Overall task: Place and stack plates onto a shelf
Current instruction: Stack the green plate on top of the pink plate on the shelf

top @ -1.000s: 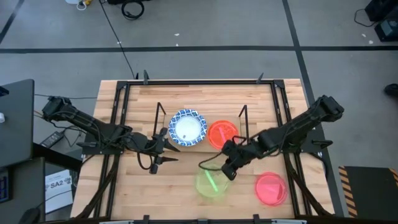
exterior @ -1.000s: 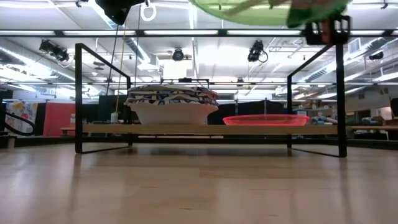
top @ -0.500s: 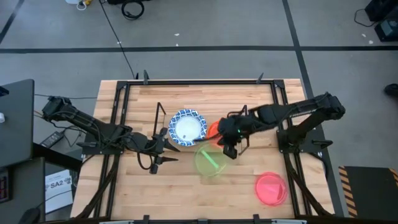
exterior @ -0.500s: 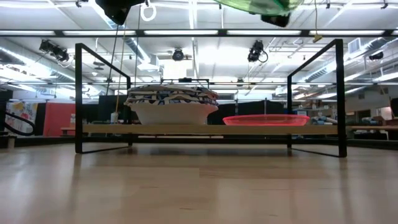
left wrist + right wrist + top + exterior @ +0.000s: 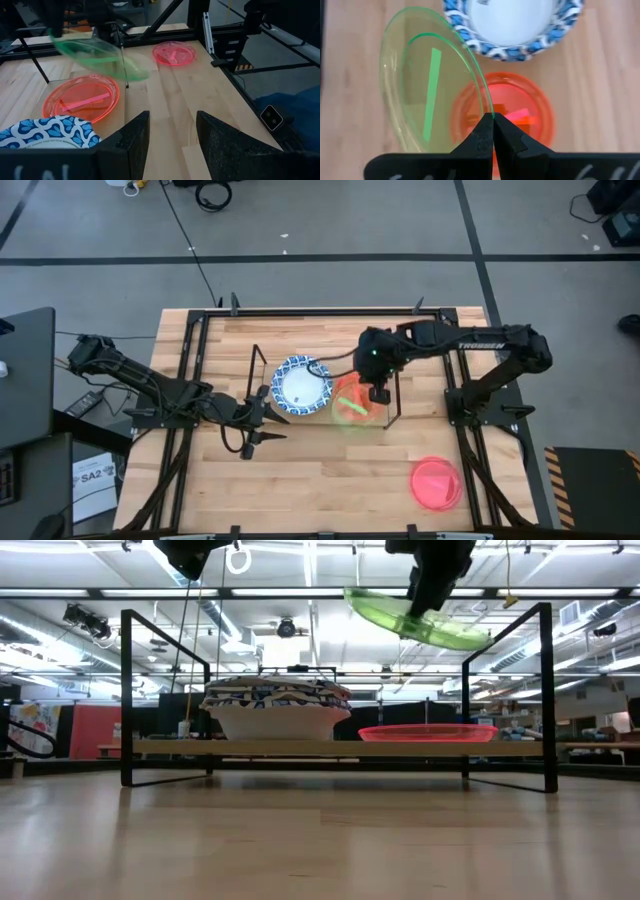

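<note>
Bare tabletop (image 5: 300,480) before the shelf (image 5: 300,748), wire end-frames (image 5: 505,690) flanking

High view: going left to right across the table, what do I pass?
left gripper → blue-rimmed plate stack → green plate, held over the orange plate by the right gripper → red-pink plate on the tabletop.

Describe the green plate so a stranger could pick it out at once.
Find the low wooden shelf with black wire ends at mid-table. Above its right half, over the orange plate, the right claw pinches the green plate by its rim. It is the only green plate, clear, tilted, and in the air, not lying down.
</note>
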`<action>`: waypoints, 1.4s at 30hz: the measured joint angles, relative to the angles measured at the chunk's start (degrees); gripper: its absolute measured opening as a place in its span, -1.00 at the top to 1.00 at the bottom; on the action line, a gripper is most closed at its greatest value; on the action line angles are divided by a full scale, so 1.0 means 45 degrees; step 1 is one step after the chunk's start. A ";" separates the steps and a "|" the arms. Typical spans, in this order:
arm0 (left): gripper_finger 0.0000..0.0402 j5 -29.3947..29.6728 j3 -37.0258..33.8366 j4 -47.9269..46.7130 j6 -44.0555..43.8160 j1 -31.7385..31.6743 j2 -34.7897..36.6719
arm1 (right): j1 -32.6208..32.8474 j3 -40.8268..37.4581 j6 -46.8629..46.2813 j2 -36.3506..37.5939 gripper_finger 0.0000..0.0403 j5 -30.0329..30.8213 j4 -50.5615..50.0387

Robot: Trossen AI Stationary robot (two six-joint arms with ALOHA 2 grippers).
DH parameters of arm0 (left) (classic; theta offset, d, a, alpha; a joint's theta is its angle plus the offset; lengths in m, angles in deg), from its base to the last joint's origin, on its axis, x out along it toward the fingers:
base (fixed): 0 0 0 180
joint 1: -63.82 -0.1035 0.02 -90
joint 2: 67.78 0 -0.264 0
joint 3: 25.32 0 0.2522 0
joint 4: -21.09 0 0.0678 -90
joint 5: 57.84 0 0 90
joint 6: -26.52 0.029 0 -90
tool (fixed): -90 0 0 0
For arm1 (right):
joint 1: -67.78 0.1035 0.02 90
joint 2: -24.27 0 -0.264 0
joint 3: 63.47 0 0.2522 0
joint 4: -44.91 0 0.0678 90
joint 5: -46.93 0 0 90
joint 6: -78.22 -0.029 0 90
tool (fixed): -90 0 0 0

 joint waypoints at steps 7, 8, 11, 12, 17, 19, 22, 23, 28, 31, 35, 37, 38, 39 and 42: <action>0.16 0.0000 0.0000 0.0000 0.0000 0.0000 0.0000 | -0.1265 0.0000 0.2114 0.0000 0.96 -0.0007 -0.0193; 0.16 0.0000 0.0000 0.0000 0.0000 0.0000 0.0000 | -0.1422 0.0000 0.2338 0.0000 0.95 -0.0017 -0.0262; 0.16 0.0000 0.0000 0.0000 0.0000 0.0000 0.0000 | -0.1853 0.0000 0.2764 0.0000 0.95 -0.0034 -0.0499; 0.16 0.0000 0.0000 0.0000 0.0000 0.0000 0.0000 | -0.1981 0.0000 0.2860 0.0000 0.95 -0.0034 -0.0520; 0.16 0.0000 0.0000 0.0000 -0.0019 0.0000 0.0000 | -0.2518 -0.0429 0.3076 0.0000 0.95 -0.0059 -0.0395; 0.16 0.0000 0.0000 -0.0002 -0.0019 0.0000 0.0000 | -0.2684 -0.0826 0.3076 -0.0008 0.95 -0.0277 -0.0374; 0.16 0.0000 0.0000 -0.0002 -0.0018 -0.0001 0.0000 | -0.2812 -0.1252 0.3077 -0.0019 0.95 -0.0483 -0.0317; 0.16 0.0000 0.0000 0.0000 -0.0015 -0.0006 0.0000 | -0.2841 -0.1360 0.3076 -0.0019 0.95 -0.0489 -0.0222; 0.16 0.0000 0.0000 0.0000 -0.0012 -0.0015 0.0000 | -0.3012 -0.1696 0.3107 -0.0019 0.94 -0.0505 0.0485; 0.16 0.0000 0.0000 0.0000 -0.0018 -0.0015 0.0000 | -0.3139 -0.1744 0.3115 -0.0019 0.94 -0.0505 0.0605; 0.16 0.0000 0.0000 0.0000 -0.0010 -0.0015 0.0000 | -0.3295 -0.1744 0.3111 -0.0019 0.94 -0.0633 0.0615; 0.16 0.0000 0.0000 0.0000 -0.0010 -0.0015 0.0000 | -0.3329 -0.1744 0.3093 -0.0019 0.94 -0.0664 0.0670; 0.16 0.0000 0.0000 0.0000 -0.0010 -0.0015 0.0000 | -0.3334 -0.1744 0.3077 -0.0019 0.94 -0.0665 0.0682; 0.16 0.0002 0.0000 0.0000 -0.0010 -0.0015 0.0000 | -0.3335 -0.1744 0.3076 -0.0019 0.94 -0.0667 0.0691; 0.16 0.0000 0.0000 0.0000 -0.0008 -0.0015 0.0000 | -0.3335 -0.1744 0.3076 -0.0025 0.94 -0.0673 0.0691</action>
